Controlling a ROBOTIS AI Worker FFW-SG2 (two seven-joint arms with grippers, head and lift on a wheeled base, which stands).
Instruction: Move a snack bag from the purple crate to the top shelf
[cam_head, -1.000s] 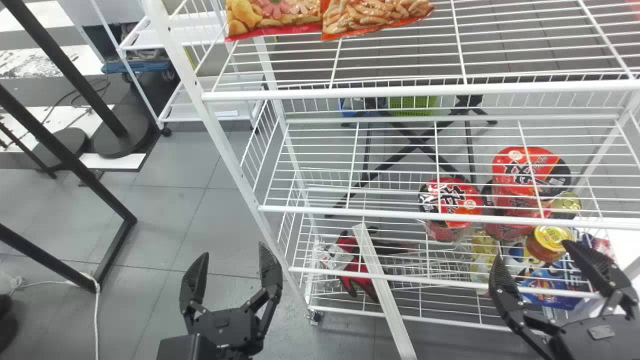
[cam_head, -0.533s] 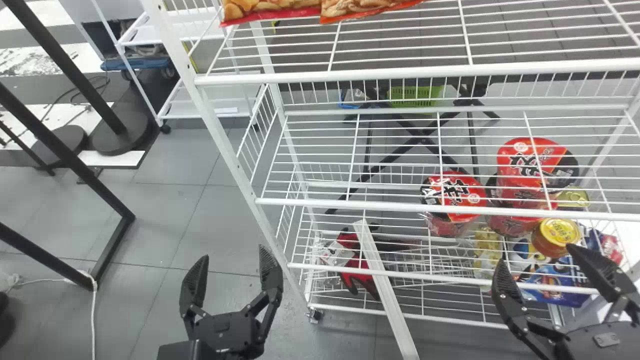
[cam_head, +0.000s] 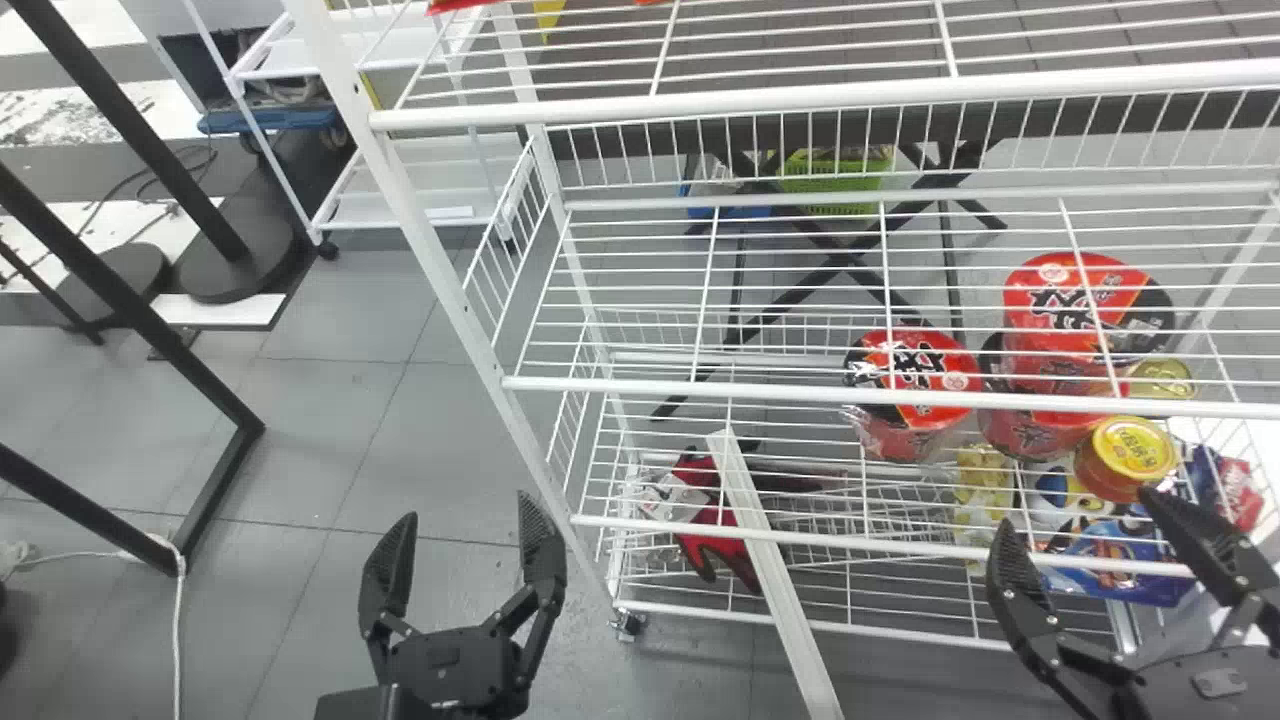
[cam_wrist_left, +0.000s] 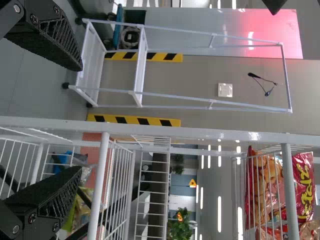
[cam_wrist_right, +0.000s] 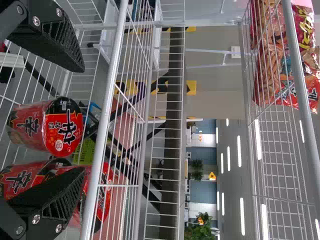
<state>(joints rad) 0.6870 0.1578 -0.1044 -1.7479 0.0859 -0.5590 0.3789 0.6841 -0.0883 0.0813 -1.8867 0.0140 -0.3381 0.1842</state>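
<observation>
left gripper (cam_head: 462, 522) and right gripper (cam_head: 1078, 510), two claws, both spread apart, face one white rack (cam_head: 700, 103) holding three noodle cups (cam_head: 935, 372).

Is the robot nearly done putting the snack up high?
Maybe! Snack bags are already up on the high shelf, but I can't tell if this job's bag is among them. The left gripper and right gripper are open and empty, so nothing is in hand. If its bag isn't up there, grabbing it and carrying it up are left.
</observation>
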